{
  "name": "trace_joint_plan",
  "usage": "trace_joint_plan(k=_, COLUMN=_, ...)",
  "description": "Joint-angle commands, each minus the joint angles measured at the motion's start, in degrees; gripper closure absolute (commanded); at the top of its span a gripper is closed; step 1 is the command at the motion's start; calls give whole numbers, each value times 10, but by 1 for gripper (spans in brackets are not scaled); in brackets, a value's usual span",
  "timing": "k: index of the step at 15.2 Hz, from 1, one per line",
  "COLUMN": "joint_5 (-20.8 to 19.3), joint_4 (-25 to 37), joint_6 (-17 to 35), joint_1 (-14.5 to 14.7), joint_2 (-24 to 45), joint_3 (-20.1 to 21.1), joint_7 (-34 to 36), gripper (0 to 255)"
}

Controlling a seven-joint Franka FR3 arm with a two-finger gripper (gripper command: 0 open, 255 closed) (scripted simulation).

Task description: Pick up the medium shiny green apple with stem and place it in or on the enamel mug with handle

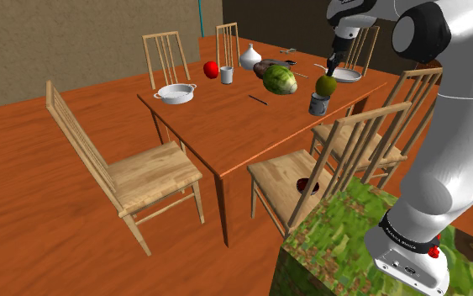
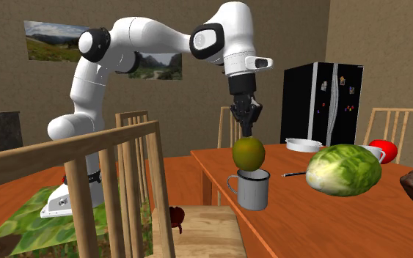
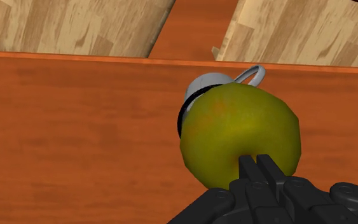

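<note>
Fingers are seen pressed together, clenched on the apple's stem; the gripper (image 3: 257, 164) is held directly above the mug (image 3: 210, 81). Just above that grey metal mug's rim the yellow-green apple (image 3: 238, 137) is held, too wide to drop in. The mug is stood near the table (image 1: 226, 126) edge, by the chairs. Just beyond the mug a green cabbage (image 1: 281, 80) is laid. Farther from the mug a white two-handled pot (image 1: 176, 92) and a red apple (image 1: 212, 68) are set.

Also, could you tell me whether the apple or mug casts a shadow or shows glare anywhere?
Wrist view: the apple shows no bright glare, and no shadow falls on the table around it; second exterior view: the mug has soft shading, no shadow at its base.
</note>
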Motion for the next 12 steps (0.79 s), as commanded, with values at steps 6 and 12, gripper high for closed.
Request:
trace_joint_plan(k=6, joint_5=2, joint_4=-11, joint_6=13, joint_1=0, joint_2=2, joint_3=0, joint_7=-3, gripper=255)
trace_joint_plan(k=12, joint_5=1, joint_4=-12, joint_6=13, joint_1=0, joint_2=1, joint_3=0, joint_7=-3, gripper=0)
